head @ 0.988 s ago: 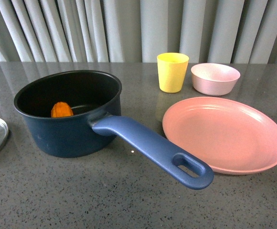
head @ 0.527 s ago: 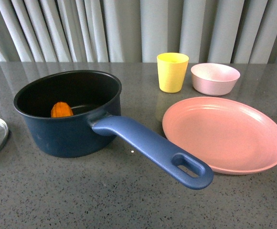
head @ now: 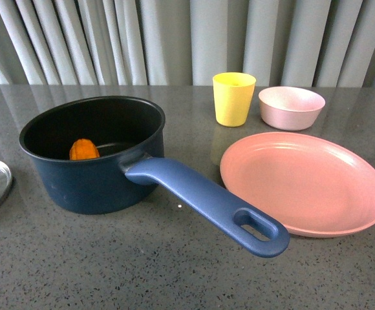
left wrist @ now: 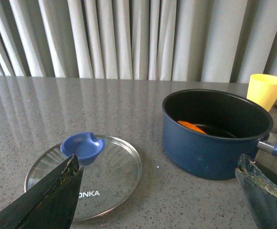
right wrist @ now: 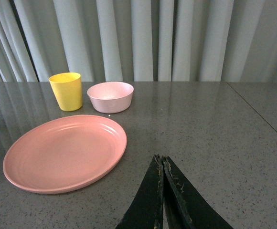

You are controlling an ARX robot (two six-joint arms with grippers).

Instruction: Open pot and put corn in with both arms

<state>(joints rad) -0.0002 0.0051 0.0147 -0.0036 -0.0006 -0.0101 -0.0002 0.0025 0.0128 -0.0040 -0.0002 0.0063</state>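
The grey counter [head: 142, 271] carries everything, backed by pale curtains [head: 174, 39]. On it, from my body camera, the pink plate [head: 304, 184] lies flat at about 3 o'clock of the scene's middle, bare. The pot [head: 94, 181] sits at about 9 o'clock, upright and uncovered, its long blue handle [head: 207, 203] running out toward 4 o'clock and ending in an oval hole just beside the plate's near rim, apart from it. The glass lid [left wrist: 105, 176] with its blue knob [left wrist: 83, 145] lies flat on the counter beyond the pot's 9 o'clock side, well clear of the pot; only its edge shows in the body view. The pink bowl [head: 291, 107] stands at 12 o'clock of the plate, with the yellow cup [head: 233, 97] just beside it at the bowl's 9 o'clock, not touching. The corn [head: 84, 150] is inside the pot, lying on the black bottom near the wall; only one orange end shows over the rim from the front.

My left end effector [left wrist: 157, 191] is spread wide with nothing between its fingers [left wrist: 57, 195], above the counter between lid and pot. My right end effector [right wrist: 163, 191] has its fingers pressed together on nothing, over bare counter near the plate
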